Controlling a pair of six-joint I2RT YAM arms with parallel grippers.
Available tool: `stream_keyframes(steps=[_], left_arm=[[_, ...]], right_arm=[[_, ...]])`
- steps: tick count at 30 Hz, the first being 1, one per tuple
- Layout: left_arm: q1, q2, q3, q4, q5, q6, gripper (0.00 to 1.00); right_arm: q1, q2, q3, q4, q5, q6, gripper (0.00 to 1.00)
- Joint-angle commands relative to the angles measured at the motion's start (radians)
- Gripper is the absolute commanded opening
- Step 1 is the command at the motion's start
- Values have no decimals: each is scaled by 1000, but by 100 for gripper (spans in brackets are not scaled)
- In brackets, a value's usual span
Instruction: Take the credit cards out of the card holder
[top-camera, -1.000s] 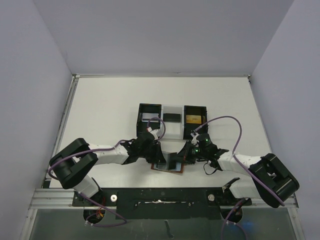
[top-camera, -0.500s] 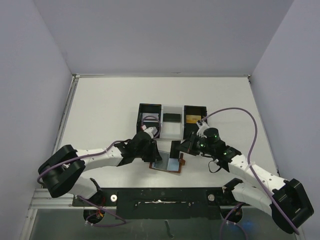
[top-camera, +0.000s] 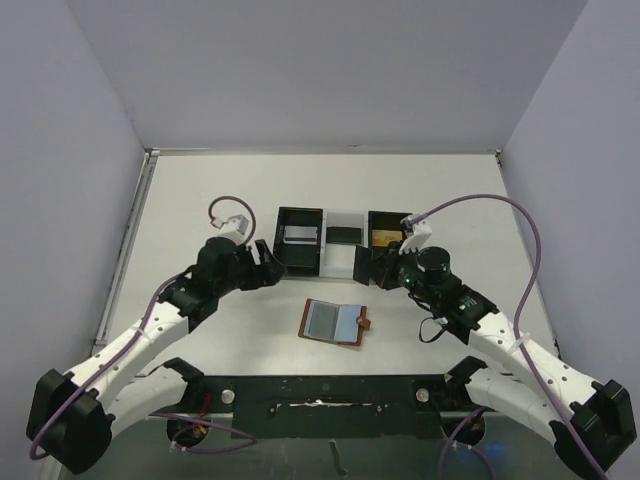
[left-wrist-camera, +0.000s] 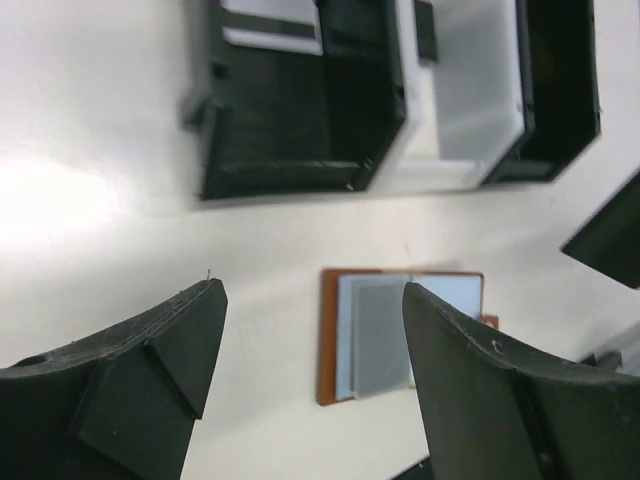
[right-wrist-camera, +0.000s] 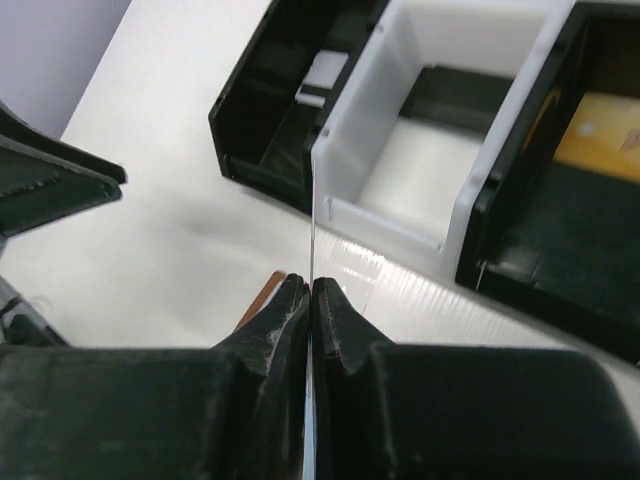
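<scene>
Moved: both arms have left the card holder (top-camera: 335, 322), open near the desk's near edge.
Right gripper (right-wrist-camera: 308, 290): pinched on a card (left-wrist-camera: 612, 240).
Left gripper (top-camera: 262, 252): spread, empty.
Your step: lower the card squarely into the tray (right-wrist-camera: 470, 215).

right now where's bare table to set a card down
Free: the table strip between tray and back wall, out to both far corners. Crowded: by the tray's near corners, where the open left gripper and the right gripper holding a card hang.

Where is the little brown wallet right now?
In the top view, the card holder lies open on the table, centre, just on the robot's side of the three-compartment tray.
</scene>
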Motion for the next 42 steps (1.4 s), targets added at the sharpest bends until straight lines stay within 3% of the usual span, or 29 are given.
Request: stream_keyframes(steps=[1,4,9,12,19,24,42], left_arm=[[127,-83,97,-132,-43,148,71],[198,-88,124,-173,-70,230,72],[284,-30,115,-189,-131,275,72],[291,2,121,-183,-139,291,72],[293,-32,109,-171,-164,293,72],[294,-69,88,-154,-175,297,73],[293,-37,92,-147,-151,301,73]], right_arm=[[70,34,103,73,204,-278,0],[130,73,102,154,293,-476,0],[162,200,153,197,311,-773,0],[141,296,215,191,317,-841,0],[23,466,317,208,116,-901,0],[15,598,408,131,28,-1028,0],[-1,895,574,79,132,-1376,0]])
